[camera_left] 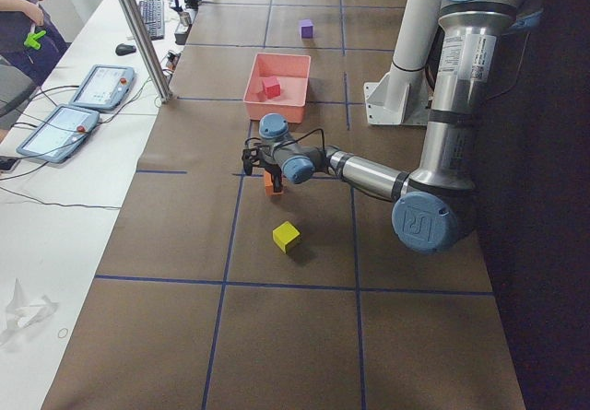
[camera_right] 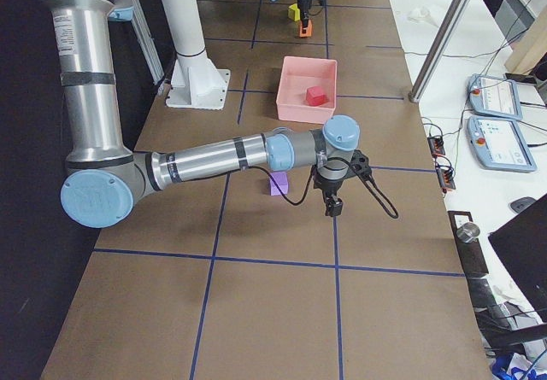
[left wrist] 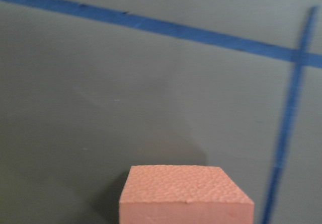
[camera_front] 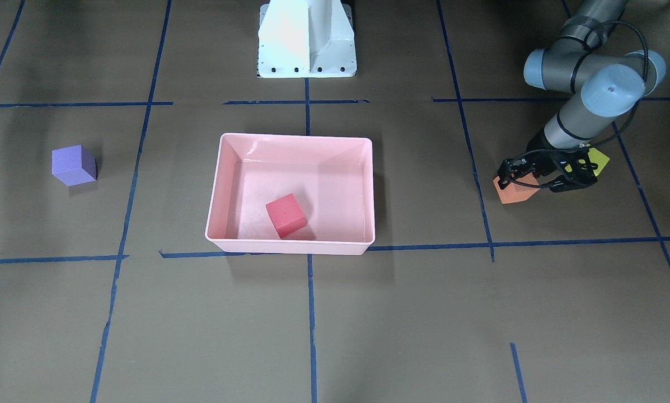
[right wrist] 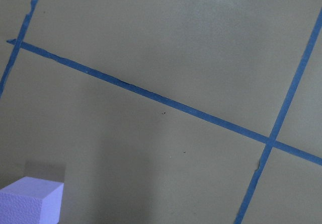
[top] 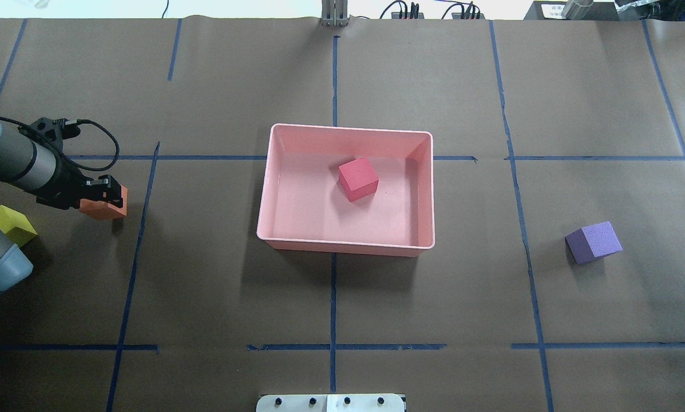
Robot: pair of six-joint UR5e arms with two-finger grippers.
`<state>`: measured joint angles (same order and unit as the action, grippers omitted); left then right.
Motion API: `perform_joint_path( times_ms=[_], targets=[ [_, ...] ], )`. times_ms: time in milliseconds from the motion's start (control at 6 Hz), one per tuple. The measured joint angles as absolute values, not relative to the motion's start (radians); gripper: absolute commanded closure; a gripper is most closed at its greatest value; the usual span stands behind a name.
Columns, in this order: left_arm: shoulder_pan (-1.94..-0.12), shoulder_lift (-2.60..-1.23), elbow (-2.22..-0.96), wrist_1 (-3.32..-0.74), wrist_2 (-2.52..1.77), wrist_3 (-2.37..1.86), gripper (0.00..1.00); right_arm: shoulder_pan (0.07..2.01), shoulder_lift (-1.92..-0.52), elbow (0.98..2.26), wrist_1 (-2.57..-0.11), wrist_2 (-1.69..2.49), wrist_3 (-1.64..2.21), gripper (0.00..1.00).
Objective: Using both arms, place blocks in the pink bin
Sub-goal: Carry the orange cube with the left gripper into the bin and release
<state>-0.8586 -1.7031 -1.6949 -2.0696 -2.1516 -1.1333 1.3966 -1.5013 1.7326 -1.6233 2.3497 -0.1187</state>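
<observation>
across the brown paper-covered counter [top: 233, 297], gridded with blue tape [top: 332, 297], two grey jointed arms come in from opposite ends. the left arm [top: 16, 163] is low at its own end, and the right arm [camera_right: 214, 156] stretches out over the other. between them, at the middle, sits the shallow rectangular pale pink plastic bin [top: 345, 247]. the red foam cube [top: 358, 179] lies inside it, apart from the walls. the purple foam cube [top: 593, 242] rests on the counter well to the bin's right. the right jaws hang near it, not over it, and the one side view showing them does not tell whether they are apart or together. the yellow-green foam cube [top: 11, 224] lies close by the left arm. the orange foam cube [top: 99, 210] sits between the left jaws, which look clamped on its sides; whether it is off the counter is unclear. the step in hand appears to be the pickup of the orange cube. the next move likely calls for a lift clear of the bin's rim, a carry to the middle, and a release beside the red cube.
</observation>
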Motion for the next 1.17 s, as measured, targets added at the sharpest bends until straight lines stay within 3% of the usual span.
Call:
perform_joint_path(
  times_ms=[667, 833, 1167],
  targets=[
    [-0.816, -2.166, -1.751, -1.627, -2.144, -1.160, 0.44, 1.396, -1.543, 1.748, -1.593, 2.352, -0.110, 0.00],
    [-0.759, -2.273, -1.720, -1.589, -2.124, -1.218, 0.02, 1.395, -1.543, 1.756, -1.592, 2.352, -0.099, 0.00],
    [-0.672, -2.372, -1.671, -1.572, -2.059, -1.289, 0.00, 1.374, -1.544, 1.775, -1.577, 2.352, -0.057, 0.00]
  ],
)
